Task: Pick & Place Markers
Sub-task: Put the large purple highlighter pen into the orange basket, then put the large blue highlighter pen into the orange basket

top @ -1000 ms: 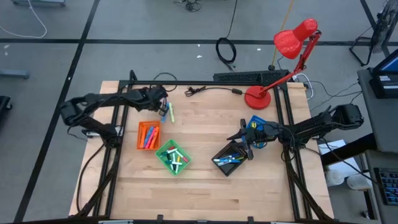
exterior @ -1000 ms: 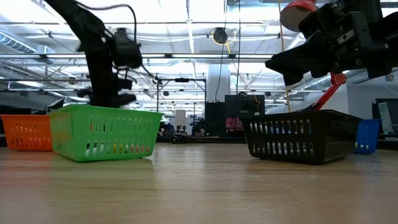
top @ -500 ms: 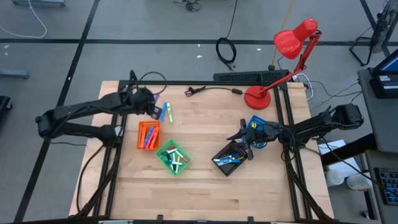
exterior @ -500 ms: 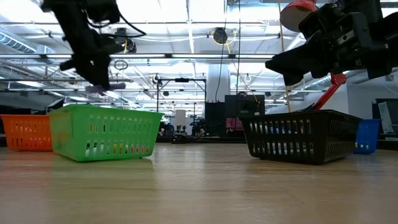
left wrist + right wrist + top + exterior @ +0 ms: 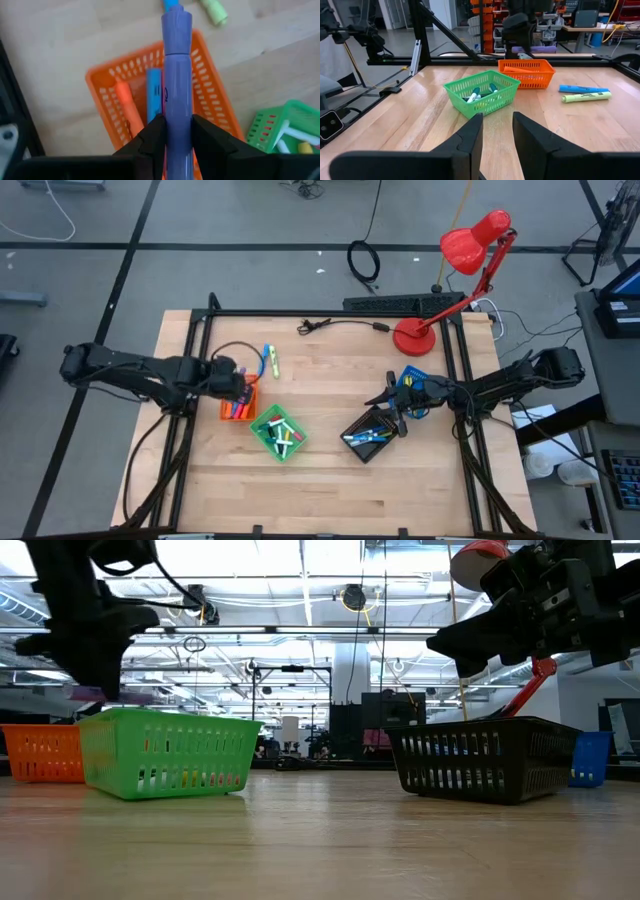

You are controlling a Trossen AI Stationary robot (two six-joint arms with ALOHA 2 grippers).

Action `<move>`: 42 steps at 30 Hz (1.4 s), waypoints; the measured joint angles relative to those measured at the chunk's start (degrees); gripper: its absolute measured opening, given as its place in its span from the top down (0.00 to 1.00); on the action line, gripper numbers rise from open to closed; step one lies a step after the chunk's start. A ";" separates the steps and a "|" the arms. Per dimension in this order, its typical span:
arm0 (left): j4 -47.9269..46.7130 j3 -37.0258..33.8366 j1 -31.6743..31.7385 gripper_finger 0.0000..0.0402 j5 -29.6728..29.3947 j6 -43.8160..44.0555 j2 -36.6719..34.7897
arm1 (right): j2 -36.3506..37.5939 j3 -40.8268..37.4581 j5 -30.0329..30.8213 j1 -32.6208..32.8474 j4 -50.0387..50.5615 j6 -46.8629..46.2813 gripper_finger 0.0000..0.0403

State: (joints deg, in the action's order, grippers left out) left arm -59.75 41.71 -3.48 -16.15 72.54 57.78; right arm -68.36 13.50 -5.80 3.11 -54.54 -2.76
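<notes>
My left gripper hangs over the orange tray, shut on a purple marker. An orange marker and a blue one lie in that tray. Beyond it, a blue marker and a yellow-green marker lie flat on the table. The green tray and the black tray also hold markers. My right gripper waits level above the black tray, open, with nothing between its fingers. My left gripper pinches the purple marker's barrel between its two fingers, back from the cap end. The fingers come steeply from above and lie across the marker. The marker lies about level, clear above the orange tray.
A small blue tray stands behind my right gripper. A red desk lamp stands at the far right, and a thin black cable runs along the far edge. Bare wood stretches along the near half of the table.
My left gripper has carried the purple marker from beside the two loose markers toward the table's near left, to above the orange tray. It has risen a little and rolled at the wrist. The marker has stayed in its hold.
</notes>
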 joint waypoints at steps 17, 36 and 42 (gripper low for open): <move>4.15 -4.87 -7.53 0.77 -2.41 7.64 -0.02 | 0.00 0.00 0.01 -0.02 0.00 0.02 0.77; 4.07 -4.87 -7.53 0.62 -5.14 5.78 -0.02 | 0.00 0.00 0.00 0.00 0.00 0.01 0.77; 4.54 -4.87 -7.42 0.44 -6.81 2.69 -0.02 | 0.00 0.00 0.01 0.00 0.00 0.01 0.77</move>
State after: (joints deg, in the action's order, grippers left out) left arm -55.21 36.84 -10.89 -22.96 75.23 57.76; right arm -68.36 13.50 -5.80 3.11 -54.54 -2.75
